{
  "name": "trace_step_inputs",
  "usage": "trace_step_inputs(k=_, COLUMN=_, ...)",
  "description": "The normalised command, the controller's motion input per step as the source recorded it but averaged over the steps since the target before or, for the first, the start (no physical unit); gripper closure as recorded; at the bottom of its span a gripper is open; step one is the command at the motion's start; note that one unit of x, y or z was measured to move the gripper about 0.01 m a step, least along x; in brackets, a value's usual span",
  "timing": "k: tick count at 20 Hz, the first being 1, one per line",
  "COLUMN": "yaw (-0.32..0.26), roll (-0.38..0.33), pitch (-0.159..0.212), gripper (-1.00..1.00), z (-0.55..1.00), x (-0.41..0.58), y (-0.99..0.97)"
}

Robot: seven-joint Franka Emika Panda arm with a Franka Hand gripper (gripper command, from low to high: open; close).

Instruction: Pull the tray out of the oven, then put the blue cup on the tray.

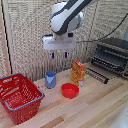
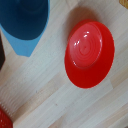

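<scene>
Tray (image 1: 98,75) seemingly out of oven (image 1: 113,54), jutting from the mouth at the worktop's (image 1: 100,107) back right corner (exterior view's right). Cup (image 1: 51,79) upright near the worktop's middle, toward the back edge, close to bowl (image 1: 70,90) and carton (image 1: 78,72).

Gripper (image 1: 59,54) hanging well above cup, fingers apart, holding nothing.

Step in hand, probably: taking cup.
- Centre over the rim and come straight down.
- Close gently across the walls (light plastic, likely to slip or squash).
- Lift high before swinging toward tray, with carton standing between.

Open board along the front edge on that side. Basket (image 1: 20,97) filling the front left corner, well apart from the route.
</scene>
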Motion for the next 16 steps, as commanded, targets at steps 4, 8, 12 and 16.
trace_step_inputs(k=4, yaw=0.027, roll=0.108, pitch=0.091, gripper=-1.00, z=-0.20, x=0.263, y=-0.22)
trace_step_inputs(k=8, yaw=0.052, roll=0.138, pitch=0.081, gripper=-1.00, z=-0.35, x=0.304, y=-0.21)
trace_step_inputs(k=12, yaw=0.099, roll=0.131, pitch=0.104, gripper=-1.00, z=-0.41, x=0.312, y=-0.10)
trace_step_inputs(k=16, yaw=0.084, roll=0.092, pitch=0.035, gripper=-1.00, z=-0.28, x=0.452, y=0.03)
